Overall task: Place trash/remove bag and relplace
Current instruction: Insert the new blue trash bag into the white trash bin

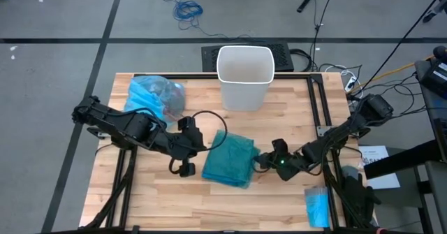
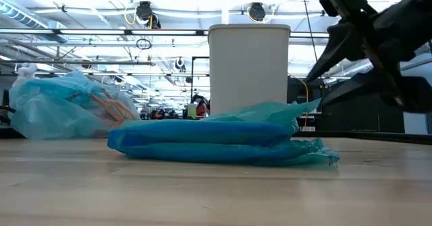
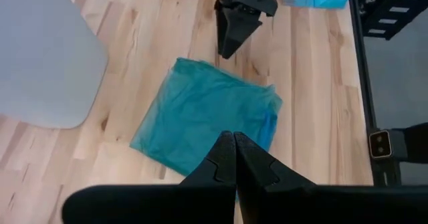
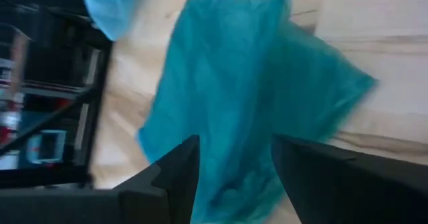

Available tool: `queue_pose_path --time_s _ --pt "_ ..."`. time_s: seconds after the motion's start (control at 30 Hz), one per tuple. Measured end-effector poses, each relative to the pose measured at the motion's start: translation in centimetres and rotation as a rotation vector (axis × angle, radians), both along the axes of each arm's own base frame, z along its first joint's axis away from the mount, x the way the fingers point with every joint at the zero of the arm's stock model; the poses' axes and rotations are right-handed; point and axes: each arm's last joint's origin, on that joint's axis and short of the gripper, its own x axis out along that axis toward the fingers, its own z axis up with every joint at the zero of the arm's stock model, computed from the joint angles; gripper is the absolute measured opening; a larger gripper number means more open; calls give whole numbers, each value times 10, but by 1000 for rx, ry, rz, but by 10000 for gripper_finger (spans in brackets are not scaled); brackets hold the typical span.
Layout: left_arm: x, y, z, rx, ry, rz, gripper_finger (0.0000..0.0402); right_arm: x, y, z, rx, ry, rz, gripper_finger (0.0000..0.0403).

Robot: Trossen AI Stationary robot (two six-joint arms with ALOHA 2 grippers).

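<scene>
We are looking down on a pale wooden-plank worktop [image 1: 167,192] framed by black rails, standing on a grey floor [image 1: 56,24] crossed by dark seams. A blue cable [image 1: 187,10] is lying coiled on that floor behind the worktop, with black cords and stands trailing off to the right. From table height the room is opening out behind: bright ceiling lights, overhead beams and distant equipment.

A white bin [image 1: 245,77] is standing upright at the back centre of the worktop, with no liner showing in it. The bag [image 1: 155,96], light sky-blue and crinkly, is sitting bunched at the back left corner, well apart from the bin; brown paper trash [image 2: 111,106] is showing through its plastic. A folded teal-green bag [image 1: 231,160] is lying flat in the middle of the worktop, in front of the bin. A small bright-blue roll [image 1: 318,206] is resting near the front right corner.

Our left end effector [image 1: 192,140] is hanging just left of the teal-green bag with its fingers pressed fully together, gripping nothing. Our right end effector [image 1: 264,161] is sitting at the bag's right edge, its fingers partly spread with the teal plastic between them in the wrist view; we cannot tell whether they are pinching it.
</scene>
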Motion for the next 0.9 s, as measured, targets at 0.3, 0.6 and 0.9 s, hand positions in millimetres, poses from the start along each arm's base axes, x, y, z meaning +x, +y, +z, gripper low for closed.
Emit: queue_pose_path --time_s 0.3,0.6,0.9 --pt "2 4 0 -6 -5 10 0 10 -8 -11 18 26 27 178" --pt "2 4 0 -7 -4 10 0 30 -12 -26 45 -18 50 178" --pt "2 4 0 -8 -3 11 0 41 -8 -21 23 -145 101 51"
